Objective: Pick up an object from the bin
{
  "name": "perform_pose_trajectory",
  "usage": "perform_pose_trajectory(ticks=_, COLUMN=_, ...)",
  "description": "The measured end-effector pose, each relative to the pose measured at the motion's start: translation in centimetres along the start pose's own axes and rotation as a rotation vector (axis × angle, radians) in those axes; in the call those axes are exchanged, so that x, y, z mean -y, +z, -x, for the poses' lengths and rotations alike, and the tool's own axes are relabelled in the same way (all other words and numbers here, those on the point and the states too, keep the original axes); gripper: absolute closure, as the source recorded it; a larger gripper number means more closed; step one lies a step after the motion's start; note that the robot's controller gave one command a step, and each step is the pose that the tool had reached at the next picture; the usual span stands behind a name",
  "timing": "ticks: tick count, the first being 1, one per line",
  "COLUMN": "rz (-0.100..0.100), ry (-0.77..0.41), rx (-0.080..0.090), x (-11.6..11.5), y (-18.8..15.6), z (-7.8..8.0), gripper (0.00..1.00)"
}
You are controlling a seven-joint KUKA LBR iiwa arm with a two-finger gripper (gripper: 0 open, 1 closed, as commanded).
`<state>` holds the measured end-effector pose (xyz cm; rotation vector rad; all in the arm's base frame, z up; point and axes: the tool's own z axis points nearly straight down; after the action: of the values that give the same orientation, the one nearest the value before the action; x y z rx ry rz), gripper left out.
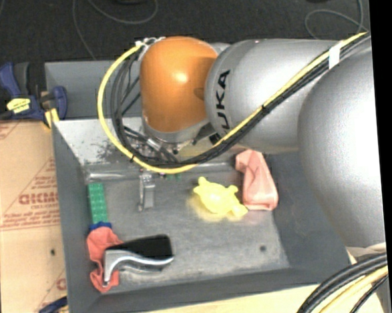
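My gripper (145,193) reaches down from under the orange wrist cover to the bin floor, left of the middle. Nothing lies directly under it. A green studded block (97,201) lies upright along the left wall, a short way left of the gripper. A yellow rubbery toy (218,198) rests to its right, near the bin's middle. Below the gripper, a black-and-silver handled tool (140,253) lies across the front left.
A pink cloth (256,180) sits beside the yellow toy on the right. A red-orange rag with a blue tip (99,245) is bunched under the tool in the front left corner. The arm covers the bin's back and right side.
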<state>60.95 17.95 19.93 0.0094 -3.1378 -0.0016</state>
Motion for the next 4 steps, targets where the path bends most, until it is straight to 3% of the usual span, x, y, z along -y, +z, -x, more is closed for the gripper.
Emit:
perform_pose_trajectory(ticks=1, rz=0.001, ry=0.003, rx=0.006, x=0.1, y=-0.5, z=0.1, gripper=0.0)
perform_pose_trajectory(ticks=2, rz=0.001, ry=-0.039, rx=0.014, x=-0.9, y=2.5, z=-1.8, gripper=0.0)
perform_pose_trajectory(ticks=3, rz=0.003, ry=-0.036, rx=0.009, x=-1.0, y=7.1, z=-4.0, gripper=0.0)
perform_pose_trajectory(ticks=4, rz=0.002, ry=0.059, rx=0.013, x=-2.3, y=8.9, z=-4.0, gripper=0.0)
